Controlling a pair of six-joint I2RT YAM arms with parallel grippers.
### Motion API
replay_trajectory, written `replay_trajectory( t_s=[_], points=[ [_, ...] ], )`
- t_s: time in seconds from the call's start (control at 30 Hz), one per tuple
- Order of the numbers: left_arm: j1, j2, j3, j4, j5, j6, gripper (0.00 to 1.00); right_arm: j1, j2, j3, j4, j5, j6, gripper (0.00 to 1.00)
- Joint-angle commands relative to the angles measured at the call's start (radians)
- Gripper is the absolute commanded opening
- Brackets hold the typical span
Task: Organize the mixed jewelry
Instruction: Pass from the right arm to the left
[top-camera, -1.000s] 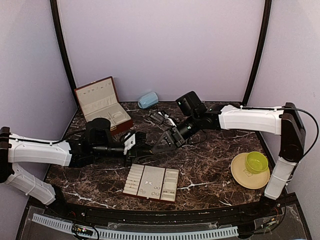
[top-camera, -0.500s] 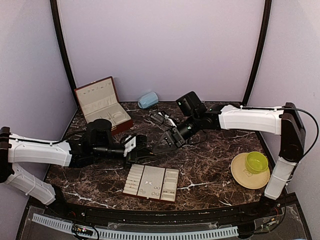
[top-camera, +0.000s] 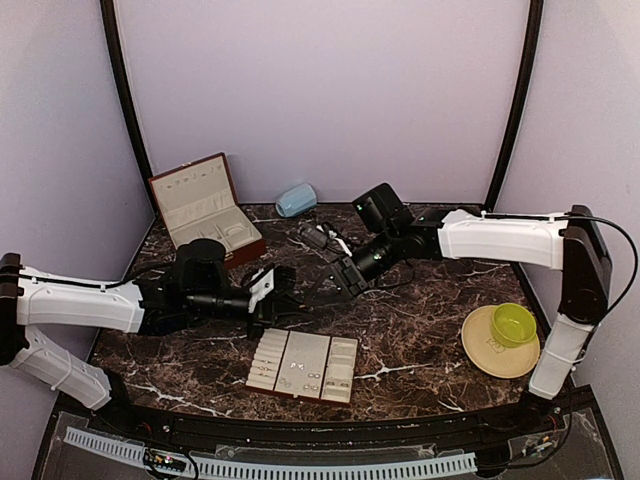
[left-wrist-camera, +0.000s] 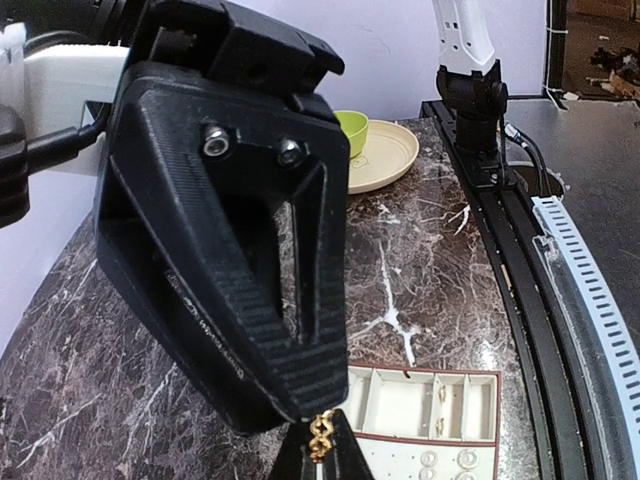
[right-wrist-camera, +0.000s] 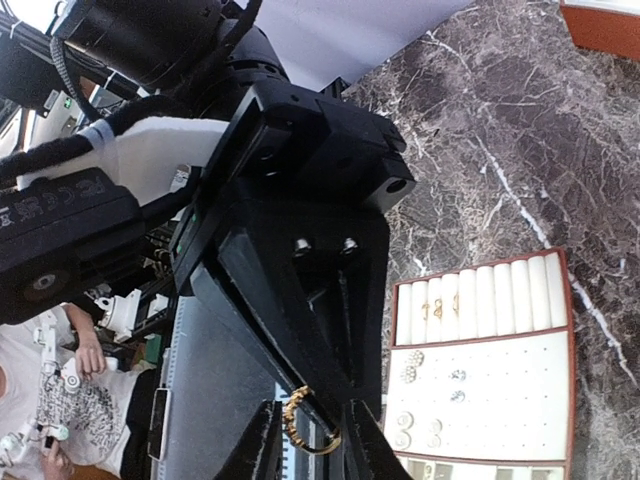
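Handover was the step in hand, judging by how the two grippers met tip to tip just behind the cream-lined tray (top-camera: 304, 366). The left gripper (top-camera: 288, 291) had its fingers pressed nearly together, and the right wrist view showed a small gold ring-and-chain piece (right-wrist-camera: 309, 427) pinched at their tip. The right gripper (right-wrist-camera: 312, 440) stood slightly parted around that piece, its fingertips (right-wrist-camera: 262, 445) flanking the loop without clearly clamping it; the left wrist view showed only a few gold links (left-wrist-camera: 321, 432) at the meeting point. Other tiny earrings (right-wrist-camera: 437, 310) already sat in the tray's slots, below and in front of the exchange. To do this well, I judged that one gripper should keep a firm pinch until the other was clear, since the piece was so small that it could drop onto the marble table (top-camera: 420, 330) beside the tray and be hard to recover. The holder then wanted a slow, level carry down to a free slot. The red-brown box (top-camera: 205, 210) stood open well behind the tray, to its left.
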Motion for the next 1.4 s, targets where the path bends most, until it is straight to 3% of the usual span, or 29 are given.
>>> replay_trajectory(
  t_s=[0.0,0.13,0.3,0.5,0.7,1.37],
  points=[
    [-0.004,0.004,0.049,-0.006,0.006,-0.093,0.0,-0.008,-0.058,-0.012,0.032,0.1,0.001,0.27],
    [0.04,0.025,0.075,-0.06,0.085,-0.164,0.0,-0.016,-0.125,-0.066,0.09,0.197,0.022,0.31],
    [0.155,0.048,0.11,-0.067,0.324,-0.267,0.02,-0.006,-0.202,-0.124,0.139,0.394,0.02,0.31],
    [0.19,0.095,0.206,-0.21,0.464,-0.25,0.03,0.037,-0.213,-0.122,0.137,0.483,0.001,0.33],
    [0.19,0.128,0.241,-0.285,0.502,-0.218,0.02,0.1,-0.162,-0.044,0.057,0.579,-0.049,0.29],
    [0.19,0.138,0.257,-0.339,0.484,-0.179,0.02,0.102,-0.154,-0.021,0.073,0.461,-0.02,0.3]
  ],
)
